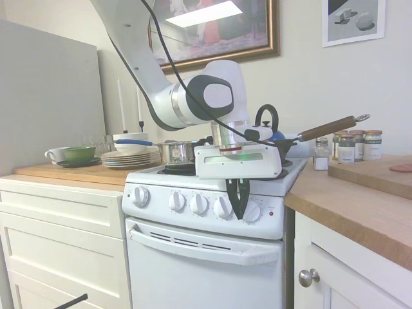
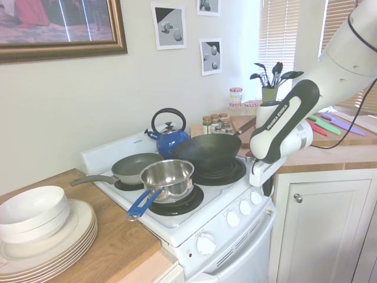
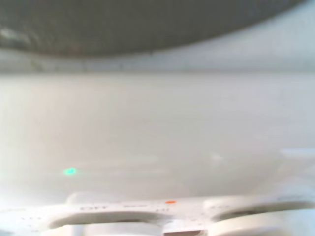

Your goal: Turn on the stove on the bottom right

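Stove (image 1: pixel 206 257): five white knobs, one red light (image 1: pixel 271 213); tool (image 1: pixel 239 207) narrow, between two rightmost knobs.

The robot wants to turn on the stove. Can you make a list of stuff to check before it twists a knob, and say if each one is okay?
1. Gripper down at the stove knob row: ok.
2. Fingers around a knob: cannot tell; they hang between the two rightmost knobs.
3. Right knob for the bottom right burner: cannot tell, labels blurred.
4. Red light visible for checking: ok.
5. Wok sitting on the burner nearest the gripper: ok.
6. Pot's blue handle away from gripper: ok.
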